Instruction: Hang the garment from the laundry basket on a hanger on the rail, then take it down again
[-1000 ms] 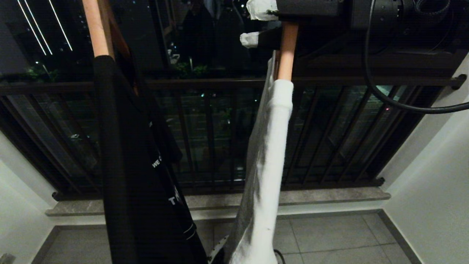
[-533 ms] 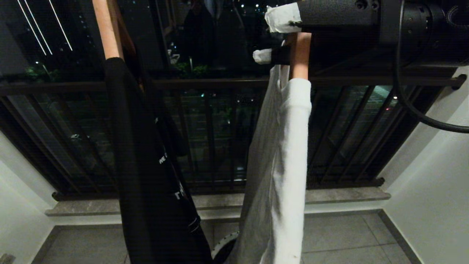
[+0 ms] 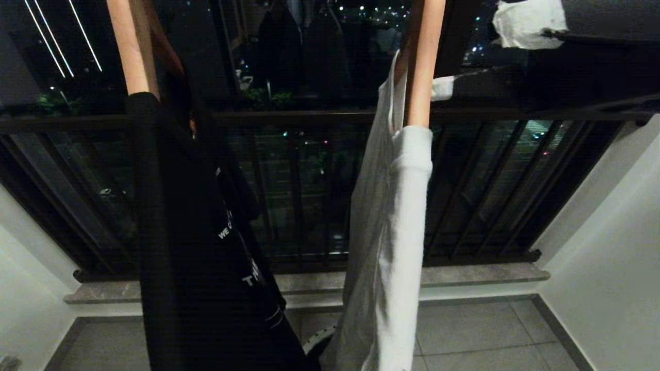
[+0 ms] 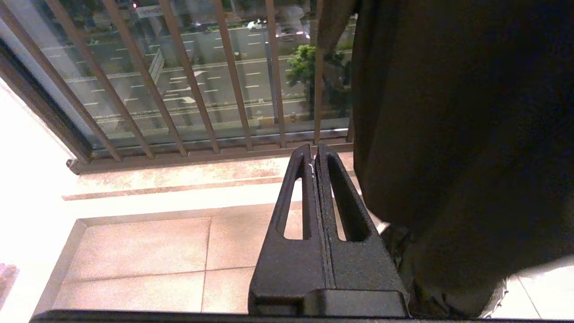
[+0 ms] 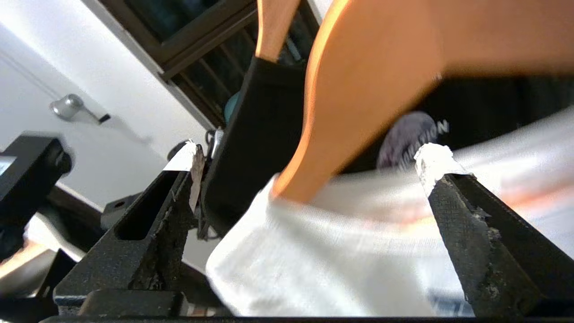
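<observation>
Right hand (image 3: 487,56), upper right of frame, gapes wide beside the wooden hanger (image 3: 424,62), letting the white garment (image 3: 392,247) hang free; left hand (image 4: 314,154) is pinched closed, idle.

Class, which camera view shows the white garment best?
The head view: the white garment hangs full length from a wooden hanger. The right wrist view shows only a blurred shoulder patch between open fingers; the left wrist view shows none of it.

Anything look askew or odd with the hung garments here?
Not really. The white garment hangs smoothly over both arms of its wooden hanger, leaving bare wood above. The black garment hangs similarly. The right tool, open, is beside the hanger.
</observation>
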{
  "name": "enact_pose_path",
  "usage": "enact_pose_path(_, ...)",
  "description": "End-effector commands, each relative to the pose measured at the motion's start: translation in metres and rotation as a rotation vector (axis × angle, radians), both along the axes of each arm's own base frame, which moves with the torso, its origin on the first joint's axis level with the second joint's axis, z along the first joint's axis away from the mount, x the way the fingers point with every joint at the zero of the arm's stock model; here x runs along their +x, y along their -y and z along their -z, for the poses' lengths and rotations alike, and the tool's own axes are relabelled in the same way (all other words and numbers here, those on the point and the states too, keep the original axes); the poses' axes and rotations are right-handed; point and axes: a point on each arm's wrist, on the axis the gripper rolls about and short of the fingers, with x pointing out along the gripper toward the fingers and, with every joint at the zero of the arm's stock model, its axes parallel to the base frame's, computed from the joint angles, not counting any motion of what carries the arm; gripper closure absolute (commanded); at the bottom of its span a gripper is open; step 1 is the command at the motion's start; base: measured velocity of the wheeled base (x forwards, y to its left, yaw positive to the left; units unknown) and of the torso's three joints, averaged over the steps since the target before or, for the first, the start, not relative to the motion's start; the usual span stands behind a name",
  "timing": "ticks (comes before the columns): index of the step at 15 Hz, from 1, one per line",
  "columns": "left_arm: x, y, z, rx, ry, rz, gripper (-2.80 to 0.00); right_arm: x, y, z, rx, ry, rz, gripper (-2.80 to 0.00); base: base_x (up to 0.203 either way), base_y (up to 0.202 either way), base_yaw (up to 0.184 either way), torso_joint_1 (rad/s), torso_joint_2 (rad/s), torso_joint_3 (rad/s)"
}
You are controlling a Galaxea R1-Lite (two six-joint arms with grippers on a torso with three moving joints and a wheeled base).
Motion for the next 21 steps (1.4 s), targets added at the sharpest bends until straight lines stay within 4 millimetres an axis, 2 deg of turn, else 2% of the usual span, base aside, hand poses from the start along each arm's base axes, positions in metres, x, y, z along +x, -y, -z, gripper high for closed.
enact_pose_path(1, 0.0, 0.0, 0.001, 0.0, -0.002, 0.0, 0.0, -0.025, 0.018, 0.001, 0.007, 0.013, 0.021, -2.8, 0.0, 0.0, 0.0, 0.0, 0.0, 0.0)
enact_pose_path(2, 0.0, 0.0, 0.001, 0.0, -0.002, 0.0, 0.0, -0.032, 0.027, 0.01, -0.002, -0.005, 0.049, -2.8, 0.0, 0.0, 0.0, 0.0, 0.0, 0.0)
enact_pose_path(3, 0.0, 0.0, 0.001, 0.0, -0.002, 0.0, 0.0, -0.038, 0.036, 0.019, -0.008, -0.019, 0.082, 0.0, 0.0, 0.0, 0.0, 0.0, 0.0, 0.0)
enact_pose_path(5, 0.0, 0.0, 0.001, 0.0, -0.002, 0.0, 0.0, -0.05, 0.055, 0.031, -0.002, -0.011, 0.167, 0.0, 0.0, 0.0, 0.0, 0.0, 0.0, 0.0)
enact_pose_path(8, 0.0, 0.0, 0.001, 0.0, -0.002, 0.0, 0.0, -0.072, 0.07, 0.04, 0.004, 0.009, 0.239, 0.0, 0.0, 0.0, 0.0, 0.0, 0.0, 0.0)
enact_pose_path(12, 0.0, 0.0, 0.001, 0.0, -0.002, 0.0, 0.0, -0.098, 0.087, 0.042, 0.018, 0.061, 0.399, 0.0, 0.0, 0.0, 0.0, 0.0, 0.0, 0.0)
enact_pose_path(13, 0.0, 0.0, 0.001, 0.0, -0.002, 0.0, 0.0, -0.108, 0.089, 0.041, 0.025, 0.083, 0.42, 0.0, 0.0, 0.0, 0.0, 0.0, 0.0, 0.0)
enact_pose_path(17, 0.0, 0.0, 0.001, 0.0, -0.002, 0.0, 0.0, -0.166, 0.095, 0.042, 0.054, 0.162, 0.512, 0.0, 0.0, 0.0, 0.0, 0.0, 0.0, 0.0)
enact_pose_path(21, 0.0, 0.0, 0.001, 0.0, -0.002, 0.0, 0.0, -0.206, 0.099, 0.051, 0.059, 0.172, 0.549, 0.0, 0.0, 0.0, 0.0, 0.0, 0.0, 0.0)
